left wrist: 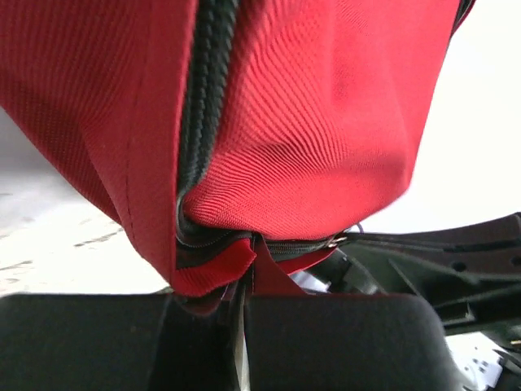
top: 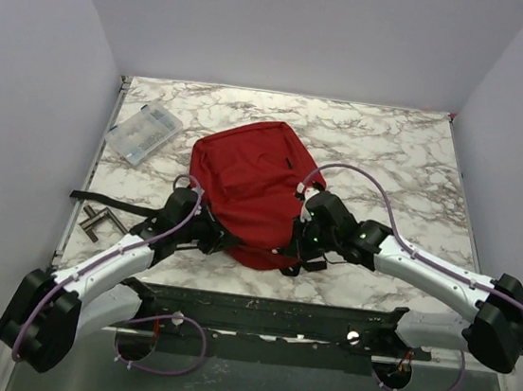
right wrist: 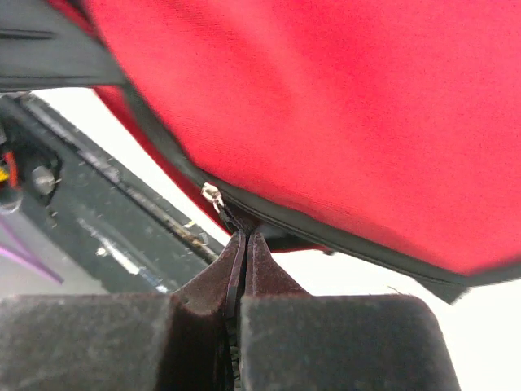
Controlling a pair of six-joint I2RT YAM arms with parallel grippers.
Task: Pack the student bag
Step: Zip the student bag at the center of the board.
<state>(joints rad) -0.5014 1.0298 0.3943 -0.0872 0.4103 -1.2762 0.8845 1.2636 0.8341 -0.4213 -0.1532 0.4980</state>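
Note:
The student bag (top: 249, 180), dark red with black straps, lies in the middle of the marble table. My left gripper (top: 207, 232) is at the bag's near left edge. In the left wrist view the left gripper (left wrist: 244, 289) is shut on a fold of red fabric beside the black zipper (left wrist: 199, 122). My right gripper (top: 305, 241) is at the bag's near right corner. In the right wrist view the right gripper (right wrist: 246, 240) is shut on the dark pull tab hanging from the metal zipper slider (right wrist: 212, 195). The bag's near edge is lifted off the table.
A clear plastic case (top: 143, 133) lies at the far left of the table. A black strap (top: 108, 201) trails left from the bag, with a small grey angled piece (top: 100, 223) beside it. The black base rail (top: 275, 316) runs along the near edge.

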